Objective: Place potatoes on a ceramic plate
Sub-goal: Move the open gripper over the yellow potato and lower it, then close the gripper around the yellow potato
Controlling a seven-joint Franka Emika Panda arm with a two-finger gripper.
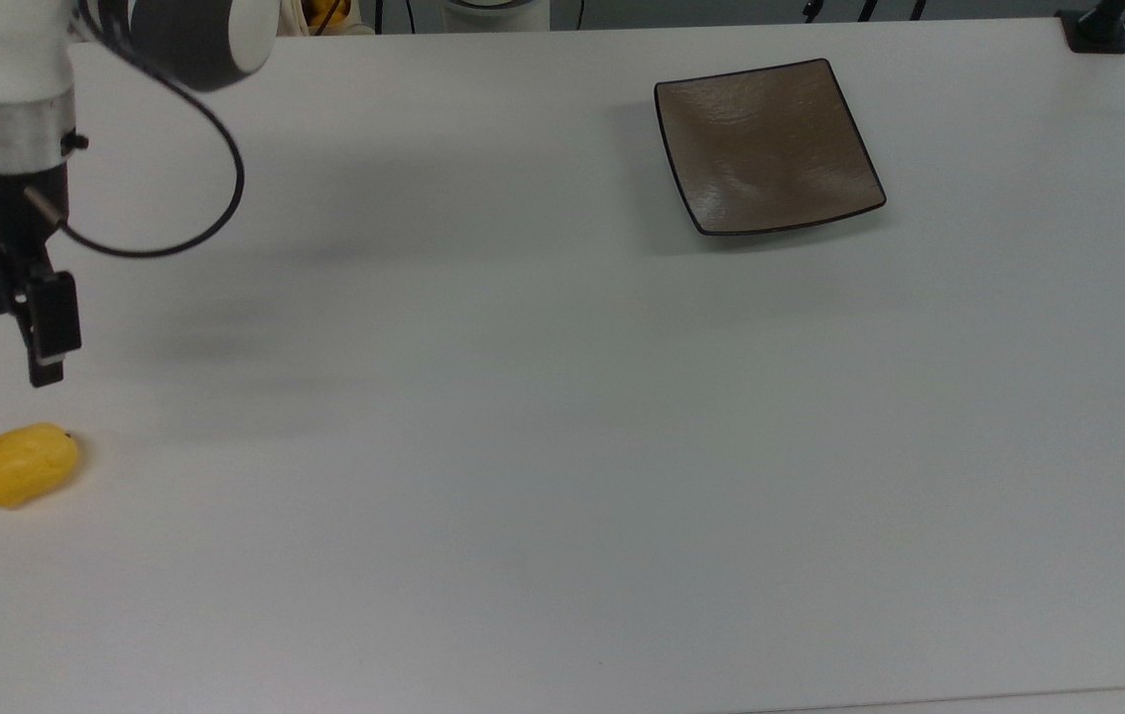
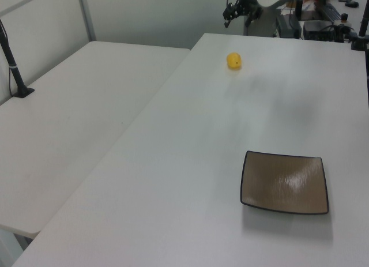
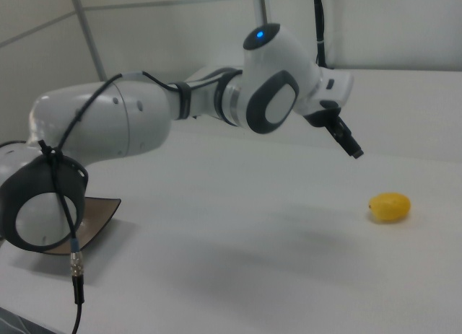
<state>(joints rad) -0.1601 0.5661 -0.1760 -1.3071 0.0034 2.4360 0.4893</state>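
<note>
The potato (image 1: 25, 464) is a small yellow oval lying on the white table near the top view's left edge; it also lies at the far end of the table (image 2: 233, 60) and at the right view's right (image 3: 390, 206). My gripper (image 1: 19, 347) hangs open just above it in the top view, off the table surface, holding nothing, and is apart from it (image 3: 350, 146) (image 2: 229, 13). The brown square ceramic plate (image 1: 769, 147) sits empty at the top view's upper right (image 2: 284, 182). In the right view the arm's base partly hides the plate (image 3: 101, 215).
My white arm and its black cable (image 1: 225, 178) reach in from the top view's upper left corner. A black clamp mount (image 1: 1098, 25) sits at the table's upper right corner. A second white table (image 2: 69, 105) with a black post (image 2: 14, 65) adjoins in the left view.
</note>
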